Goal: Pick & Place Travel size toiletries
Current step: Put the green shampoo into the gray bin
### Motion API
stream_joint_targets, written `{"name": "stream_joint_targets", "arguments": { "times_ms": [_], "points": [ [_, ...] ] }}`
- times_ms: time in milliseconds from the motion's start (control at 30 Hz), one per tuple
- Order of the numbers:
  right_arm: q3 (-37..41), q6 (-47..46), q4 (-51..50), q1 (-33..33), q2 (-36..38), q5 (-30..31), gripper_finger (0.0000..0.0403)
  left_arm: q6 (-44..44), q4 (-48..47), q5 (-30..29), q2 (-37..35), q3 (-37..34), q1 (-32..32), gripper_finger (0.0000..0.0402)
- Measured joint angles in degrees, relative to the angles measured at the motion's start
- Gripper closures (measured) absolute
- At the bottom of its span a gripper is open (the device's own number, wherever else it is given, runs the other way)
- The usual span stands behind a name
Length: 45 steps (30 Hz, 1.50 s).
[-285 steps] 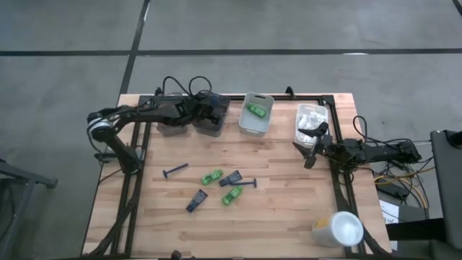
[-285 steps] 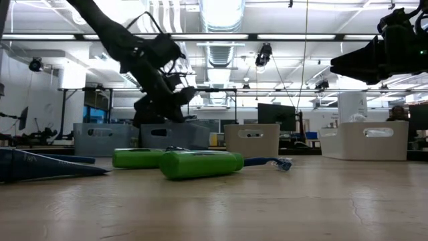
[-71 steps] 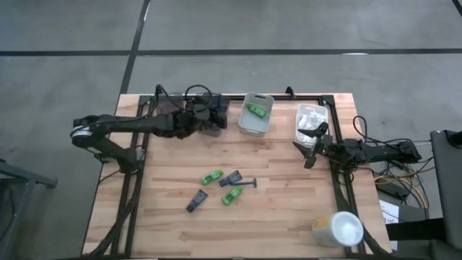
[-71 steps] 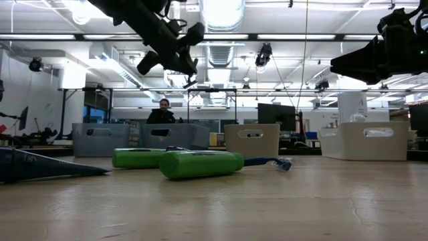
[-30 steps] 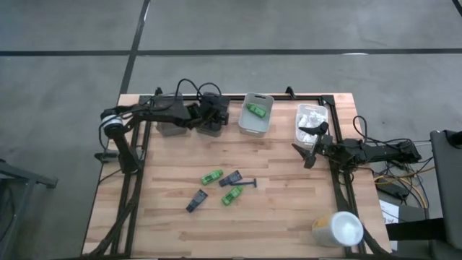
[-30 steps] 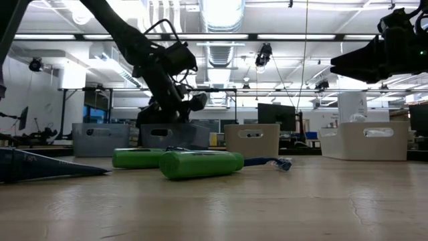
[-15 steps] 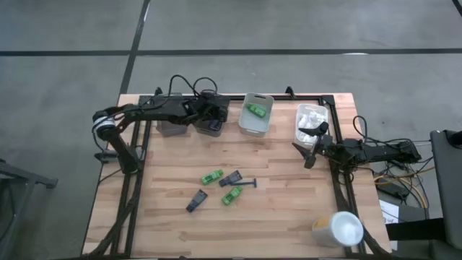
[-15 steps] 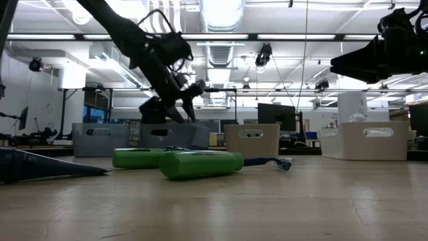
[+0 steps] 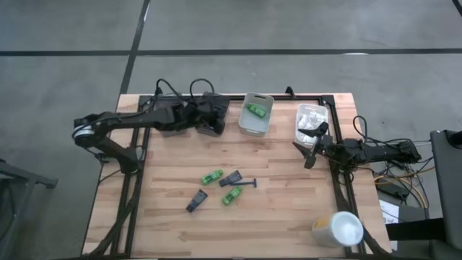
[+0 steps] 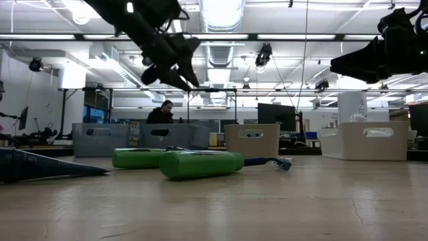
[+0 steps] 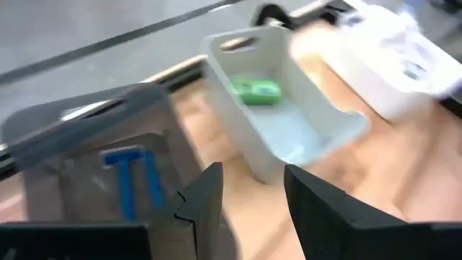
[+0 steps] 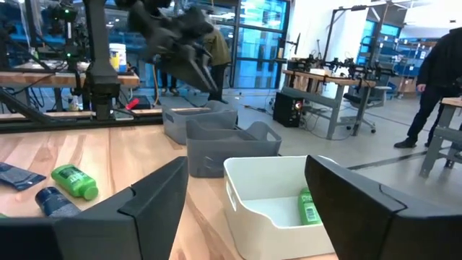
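It was a robotics lab: strip-lit ceiling [image 10: 221, 37], workbenches [image 12: 339, 83] and monitors [image 10: 275, 115] stood behind the wooden table [image 9: 289, 209].

The high view looks straight down on the whole table [image 9: 289, 217]. The low view sits at tabletop level, close behind two green packs [image 10: 200, 164], facing the bins and the room. The left wrist view looks past its fingers [image 11: 206, 198] into a grey bin [image 11: 86, 137] and a white bin [image 11: 289, 123], somewhat blurred. The right wrist view faces across the table; it shares that white bin [image 12: 267, 195] between its fingers [image 12: 155, 195].
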<state>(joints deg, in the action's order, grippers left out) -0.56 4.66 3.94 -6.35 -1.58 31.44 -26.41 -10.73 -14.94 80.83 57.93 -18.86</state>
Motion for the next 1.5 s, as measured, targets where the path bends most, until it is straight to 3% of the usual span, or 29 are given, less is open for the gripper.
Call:
{"name": "stream_joint_targets", "arguments": {
  "times_ms": [433, 633, 800, 1267, 1500],
  "points": [
    [0.0, 0.0, -0.02, 0.0, 0.0, 0.0, 0.0162, 2.27, -5.5, 5.16, -0.84, -0.04, 14.02, 0.0234],
    [0.0, -0.14, -0.01, 0.0, 0.0, 0.0, 0.0174, -0.02, -14.1, 5.18, -0.41, -0.07, 19.13, 0.0204],
    [0.0, -0.07, -0.02, 0.0, 0.0, -0.02, 0.0179, -0.5, -14.74, 5.49, 1.61, -0.11, 22.57, 0.0173],
    [0.0, 0.0, 0.0, 0.02, -0.04, -0.02, 0.0137, -0.55, -20.0, 9.31, 10.57, -0.11, 29.47, 0.0165],
    [0.0, -0.12, -0.02, 0.02, -0.04, -0.02, 0.0117, -0.88, -21.57, 7.41, 13.14, -0.11, 29.43, 0.0165]
  ]
}}
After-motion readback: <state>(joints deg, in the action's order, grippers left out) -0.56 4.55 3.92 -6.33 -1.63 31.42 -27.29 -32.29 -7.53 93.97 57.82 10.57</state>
